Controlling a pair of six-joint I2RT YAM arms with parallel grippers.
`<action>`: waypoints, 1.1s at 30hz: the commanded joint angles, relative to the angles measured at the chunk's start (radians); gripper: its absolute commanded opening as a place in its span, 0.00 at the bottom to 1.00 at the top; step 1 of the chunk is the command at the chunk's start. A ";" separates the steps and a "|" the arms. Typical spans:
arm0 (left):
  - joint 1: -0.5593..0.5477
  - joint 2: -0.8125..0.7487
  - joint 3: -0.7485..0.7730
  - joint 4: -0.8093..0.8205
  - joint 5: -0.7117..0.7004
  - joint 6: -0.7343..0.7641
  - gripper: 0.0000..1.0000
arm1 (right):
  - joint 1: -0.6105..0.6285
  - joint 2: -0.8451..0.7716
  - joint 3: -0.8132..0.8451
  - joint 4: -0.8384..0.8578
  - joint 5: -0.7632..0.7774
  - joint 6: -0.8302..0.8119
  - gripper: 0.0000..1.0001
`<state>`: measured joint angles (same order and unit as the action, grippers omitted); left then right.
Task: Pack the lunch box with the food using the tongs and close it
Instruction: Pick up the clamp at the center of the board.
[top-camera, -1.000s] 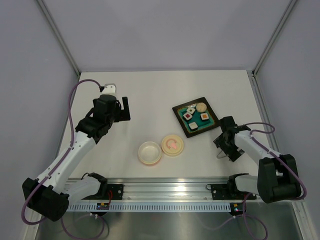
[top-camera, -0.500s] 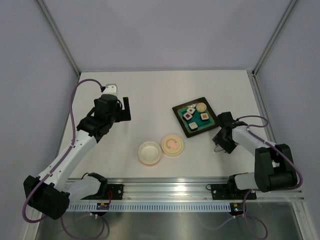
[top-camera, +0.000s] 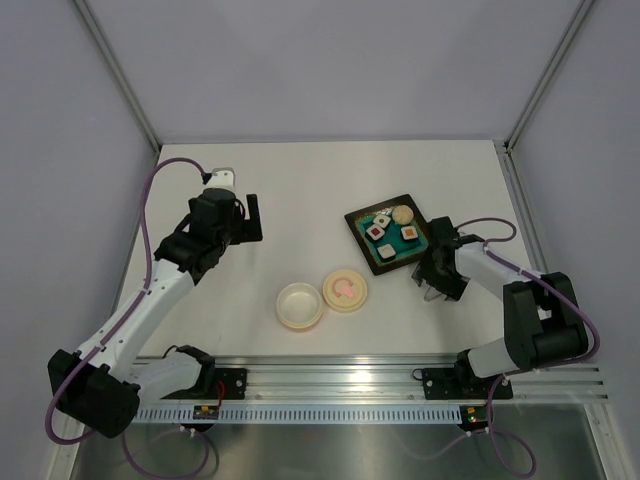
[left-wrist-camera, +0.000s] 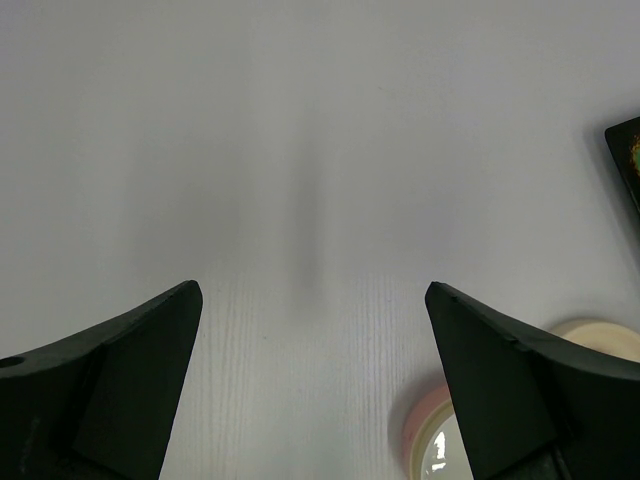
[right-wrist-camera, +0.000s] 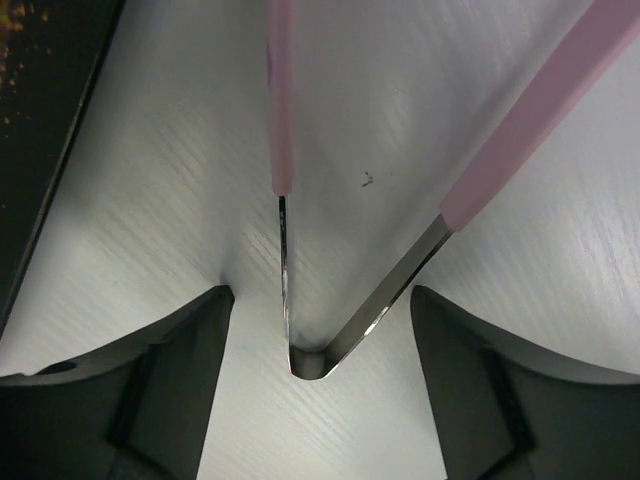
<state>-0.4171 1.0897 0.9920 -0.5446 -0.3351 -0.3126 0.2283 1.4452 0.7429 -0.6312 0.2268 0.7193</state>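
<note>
Five food pieces, one tongs inside spread right gripper, left gripper spread

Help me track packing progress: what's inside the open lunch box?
Nothing visible: the lunch box shows only its bare cream floor. The food sits on the dark tray; the lid lies beside the box, hiding whatever is under it.

Overhead camera sees my whole table; close wrist cameras look past left claw and right claw, sharing the tray.
</note>
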 joint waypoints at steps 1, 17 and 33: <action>-0.002 0.003 0.016 0.023 0.018 -0.010 0.99 | 0.014 0.018 0.038 -0.024 0.058 0.011 0.83; -0.002 -0.001 0.028 0.025 0.025 0.004 0.99 | -0.087 -0.039 -0.005 0.050 0.069 0.114 0.86; -0.003 -0.007 0.031 0.023 0.024 0.004 0.99 | -0.092 0.034 0.035 0.062 0.039 0.075 0.49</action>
<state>-0.4171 1.0904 0.9924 -0.5446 -0.3214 -0.3119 0.1410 1.4845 0.7685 -0.5865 0.2668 0.7937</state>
